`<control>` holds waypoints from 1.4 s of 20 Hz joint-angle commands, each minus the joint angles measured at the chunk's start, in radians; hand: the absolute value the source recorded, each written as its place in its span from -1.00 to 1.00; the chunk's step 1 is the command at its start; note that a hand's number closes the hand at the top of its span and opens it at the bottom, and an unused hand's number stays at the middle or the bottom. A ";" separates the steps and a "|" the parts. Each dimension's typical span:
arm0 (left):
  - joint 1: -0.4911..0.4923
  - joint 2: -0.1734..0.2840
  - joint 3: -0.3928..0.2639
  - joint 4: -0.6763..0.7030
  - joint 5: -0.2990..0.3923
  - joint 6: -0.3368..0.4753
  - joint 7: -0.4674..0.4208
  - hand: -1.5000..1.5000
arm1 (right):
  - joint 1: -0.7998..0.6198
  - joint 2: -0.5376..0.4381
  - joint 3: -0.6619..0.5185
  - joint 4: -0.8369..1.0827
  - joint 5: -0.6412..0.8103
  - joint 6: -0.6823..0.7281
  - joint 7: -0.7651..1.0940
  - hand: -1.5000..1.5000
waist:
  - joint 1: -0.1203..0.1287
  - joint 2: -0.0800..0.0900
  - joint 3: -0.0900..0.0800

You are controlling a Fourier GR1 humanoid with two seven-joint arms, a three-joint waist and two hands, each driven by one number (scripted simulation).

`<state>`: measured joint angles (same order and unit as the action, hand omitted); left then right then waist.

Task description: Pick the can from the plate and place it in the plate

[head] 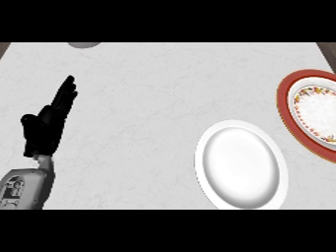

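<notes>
So the biggest thing here is the desk (149,98), a pale marbled top that fills nearly the whole head view, with dark wood showing at the upper corners. Next down in size is the plain white plate (241,165), sitting lower right of centre with nothing on it. Just beside it, further right and cut by the edge, is the red-rimmed plate (301,83) with a flowery band round its white middle, also bare. The two plates sit close but I can't tell if they touch. The can doesn't show anywhere I can see. The left hand (45,129) is over at the left side, fingers straight and pointing up, holding nothing, well apart from both plates. Smallest is a grey rounded thing (84,44) poking in at the top edge; can't tell what it is.
</notes>
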<state>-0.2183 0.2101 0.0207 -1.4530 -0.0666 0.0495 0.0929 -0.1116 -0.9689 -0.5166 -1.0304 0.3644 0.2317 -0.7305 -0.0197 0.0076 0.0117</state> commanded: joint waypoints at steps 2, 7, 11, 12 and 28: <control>-0.043 -0.022 -0.026 0.016 -0.016 0.004 0.007 0.00 | -0.057 -0.076 -0.042 0.256 -0.049 0.077 -0.295 1.00 | 0.040 0.005 -0.005; -0.071 -0.019 -0.028 0.038 -0.006 -0.026 0.006 0.00 | -0.221 -0.087 0.083 0.378 0.000 0.132 -0.253 1.00 | 0.068 0.005 -0.008; -0.103 -0.040 -0.024 0.099 -0.024 0.001 -0.009 0.00 | -0.298 -0.045 0.159 0.437 0.039 0.127 -0.282 1.00 | 0.056 0.005 -0.009; -0.108 -0.016 -0.012 0.059 -0.011 -0.016 0.018 0.00 | -0.330 -0.023 0.184 0.456 0.060 0.100 -0.259 1.00 | 0.064 0.004 -0.008; -0.098 -0.013 0.018 0.095 0.009 -0.053 -0.009 0.00 | -0.540 0.272 0.394 0.687 0.312 -0.158 -0.050 -1.00 | 0.049 0.004 -0.010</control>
<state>-0.3040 0.1893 0.0171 -1.3893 -0.0795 0.0201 0.1053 -0.6181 -0.7545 -0.1422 -0.4359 0.6445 0.0802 -0.8167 0.0298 0.0088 0.0016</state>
